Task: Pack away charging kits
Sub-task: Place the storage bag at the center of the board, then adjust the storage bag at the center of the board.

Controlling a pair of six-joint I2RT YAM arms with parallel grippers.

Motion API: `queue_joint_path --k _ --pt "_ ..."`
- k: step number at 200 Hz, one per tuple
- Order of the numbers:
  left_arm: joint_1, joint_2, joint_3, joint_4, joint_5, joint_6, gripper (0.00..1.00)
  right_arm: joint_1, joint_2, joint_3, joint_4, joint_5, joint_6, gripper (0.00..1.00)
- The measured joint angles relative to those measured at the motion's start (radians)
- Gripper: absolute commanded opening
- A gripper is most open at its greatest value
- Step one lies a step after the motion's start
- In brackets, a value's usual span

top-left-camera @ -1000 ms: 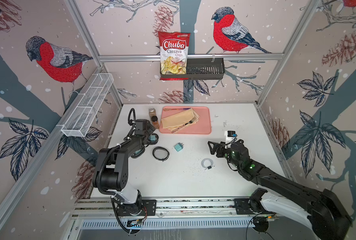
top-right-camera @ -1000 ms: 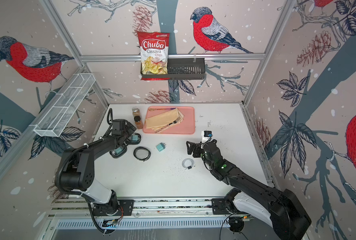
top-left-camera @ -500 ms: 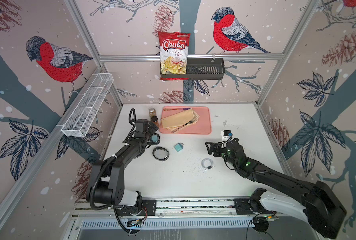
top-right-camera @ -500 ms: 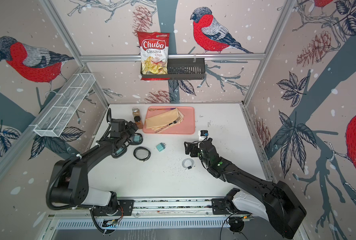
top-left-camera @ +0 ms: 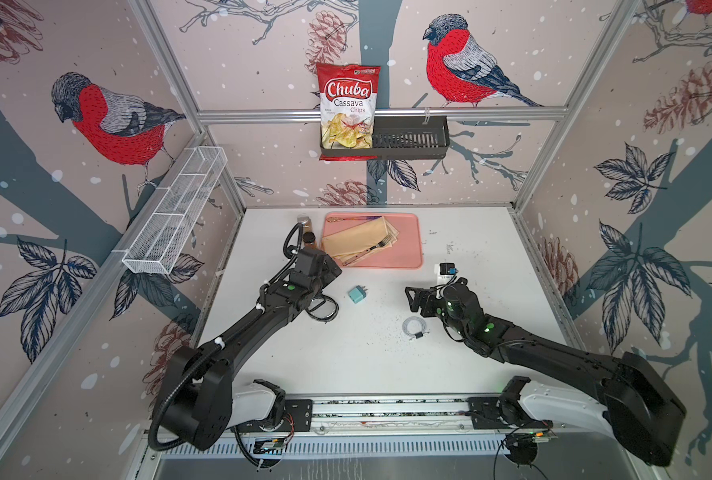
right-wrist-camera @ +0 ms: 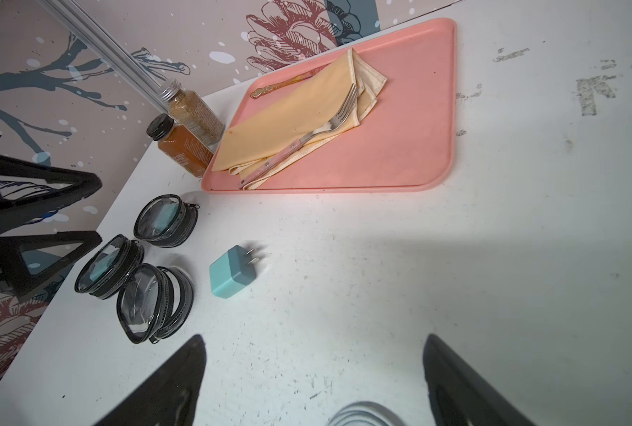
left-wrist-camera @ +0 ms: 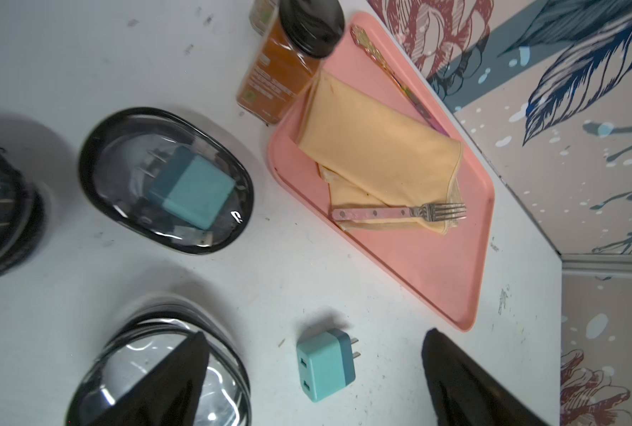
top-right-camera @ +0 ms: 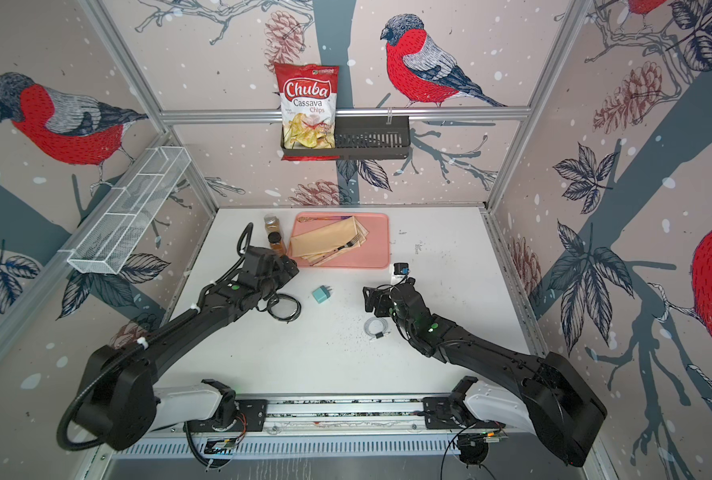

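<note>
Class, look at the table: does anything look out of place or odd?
Yes. One teal plug adapter lies loose on its side, unpacked, and a coiled white cable also lies loose nearby.

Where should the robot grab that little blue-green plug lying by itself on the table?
Take the teal plug adapter by its cube body, pinching the two flat sides, coming straight down from above. It lies flat on the white table with its prongs sticking out sideways, so keep off that end. Nothing touches it, so there looks to be room on both sides.
</note>
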Motion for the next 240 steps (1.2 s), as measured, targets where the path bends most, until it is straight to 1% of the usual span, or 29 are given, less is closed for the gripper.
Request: queue_joint_path --k 17,37,69,100,128,147,192,221,240 --pt "-0.057 0.097 0.093 -0.019 -0.023 0.007 0.93 0.006 -0.013 -0.016 -0.003 0.013 0.013 0.92" --pt "-0.09 0.194 0.162 -0.038 -0.045 0.007 0.92 0.006 -0.027 -0.03 -0.011 0.039 0.026 0.92" --pt "-0.103 0.306 0.193 -0.066 -0.064 0.006 0.9 -0.008 -0.041 -0.047 -0.06 0.101 0.082 0.91" --pt "-0.105 0.358 0.199 -0.083 -0.089 0.006 0.9 -0.022 -0.04 -0.063 -0.108 0.127 0.156 0.86" --pt "-0.111 0.373 0.2 -0.092 -0.096 0.006 0.89 -0.01 -0.036 -0.09 -0.126 0.122 0.193 0.86" --pt "-0.132 0.367 0.187 -0.089 -0.098 0.003 0.89 0.011 -0.034 -0.097 -0.128 0.119 0.209 0.86" --pt "-0.198 0.309 0.078 -0.086 -0.1 -0.028 0.89 0.072 -0.028 -0.099 -0.14 0.139 0.255 0.86" --pt "-0.208 0.299 0.029 -0.087 -0.103 -0.054 0.87 0.102 -0.045 -0.111 -0.152 0.156 0.273 0.86" --pt "-0.234 0.268 0.0 -0.088 -0.111 -0.071 0.88 0.125 -0.057 -0.119 -0.16 0.17 0.288 0.86"
